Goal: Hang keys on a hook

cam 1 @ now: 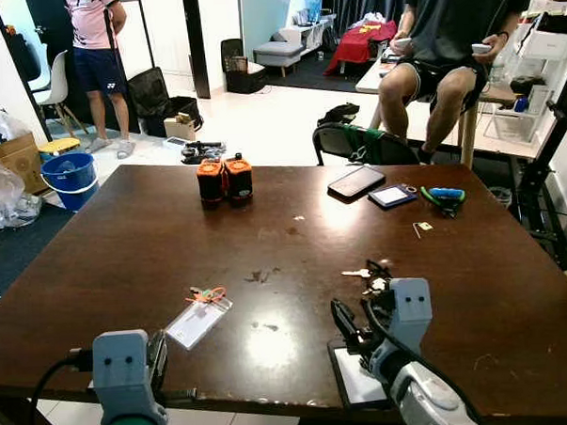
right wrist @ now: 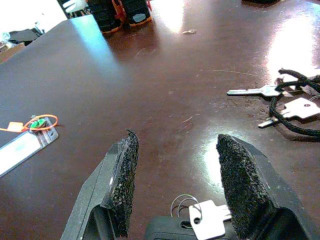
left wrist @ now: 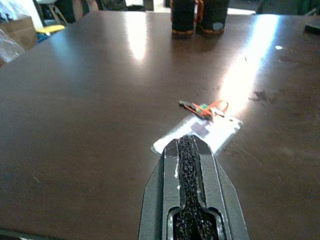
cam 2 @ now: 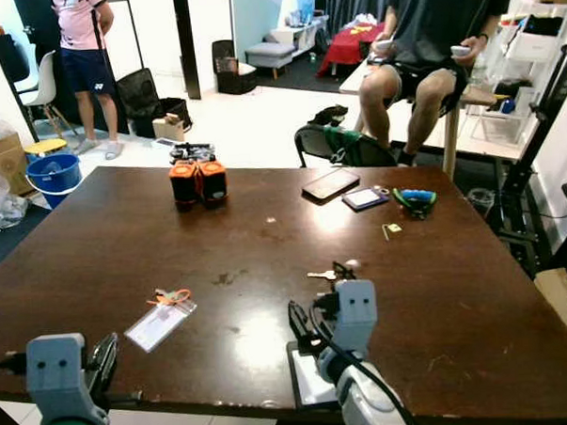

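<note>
A bunch of silver keys (cam 1: 366,272) on a black cord lies on the dark wooden table (cam 1: 125,248), right of centre. In the right wrist view these keys (right wrist: 280,100) lie ahead of the fingers and off to one side. My right gripper (right wrist: 175,142) hovers low over the table's near edge, open, with nothing between its pads. Another silver key (right wrist: 207,222) on a ring with a black fob sits down by the finger bases. My left gripper (left wrist: 189,145) is shut and empty at the near left edge, pointing at a clear badge holder (left wrist: 200,132).
Two orange-and-black cylinders (cam 1: 224,180) stand at the table's far middle. A phone (cam 1: 356,181), a card holder (cam 1: 392,196) and green-handled pliers (cam 1: 443,198) lie far right. A white pad (cam 1: 357,379) lies under my right arm. A person (cam 1: 445,36) sits beyond the table; another person (cam 1: 96,51) stands far left.
</note>
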Motion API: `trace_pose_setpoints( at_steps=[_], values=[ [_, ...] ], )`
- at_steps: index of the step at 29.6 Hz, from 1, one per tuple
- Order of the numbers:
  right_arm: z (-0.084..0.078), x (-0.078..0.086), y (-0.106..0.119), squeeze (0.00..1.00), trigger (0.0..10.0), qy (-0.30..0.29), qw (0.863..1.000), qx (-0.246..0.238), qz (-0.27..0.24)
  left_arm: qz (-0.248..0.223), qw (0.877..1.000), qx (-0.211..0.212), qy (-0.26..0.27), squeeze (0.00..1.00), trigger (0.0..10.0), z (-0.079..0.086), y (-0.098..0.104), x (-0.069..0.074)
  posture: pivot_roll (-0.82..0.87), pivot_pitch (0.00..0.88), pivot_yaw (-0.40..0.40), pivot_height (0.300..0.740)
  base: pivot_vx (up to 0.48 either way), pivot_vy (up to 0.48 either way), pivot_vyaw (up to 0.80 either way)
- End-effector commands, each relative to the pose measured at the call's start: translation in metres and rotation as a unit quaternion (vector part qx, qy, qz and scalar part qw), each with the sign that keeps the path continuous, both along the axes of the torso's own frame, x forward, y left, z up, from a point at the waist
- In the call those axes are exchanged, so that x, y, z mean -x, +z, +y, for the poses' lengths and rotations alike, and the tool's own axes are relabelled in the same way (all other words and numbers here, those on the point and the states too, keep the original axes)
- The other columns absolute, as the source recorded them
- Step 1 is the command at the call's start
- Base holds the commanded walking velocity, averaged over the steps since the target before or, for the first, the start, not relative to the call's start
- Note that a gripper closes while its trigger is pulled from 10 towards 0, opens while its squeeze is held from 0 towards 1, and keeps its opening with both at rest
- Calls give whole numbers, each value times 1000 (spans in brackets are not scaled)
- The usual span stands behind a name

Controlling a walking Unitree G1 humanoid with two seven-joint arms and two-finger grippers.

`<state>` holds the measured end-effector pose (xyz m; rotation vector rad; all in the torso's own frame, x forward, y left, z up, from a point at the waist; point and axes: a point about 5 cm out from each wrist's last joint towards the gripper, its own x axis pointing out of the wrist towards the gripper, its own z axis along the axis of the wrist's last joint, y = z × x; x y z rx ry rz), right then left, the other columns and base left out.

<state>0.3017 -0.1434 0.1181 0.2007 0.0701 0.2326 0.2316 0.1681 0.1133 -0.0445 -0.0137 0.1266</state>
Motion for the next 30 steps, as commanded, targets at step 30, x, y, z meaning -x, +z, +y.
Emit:
trace_pose_setpoints(
  at_steps=[30],
  values=[
    [-3,3,-10,0,10000,-15,1000,7,22,13,1000,-2,-16,0,10000,-4,-3,2,-131,4,113,740,-166,0,0]
  ],
)
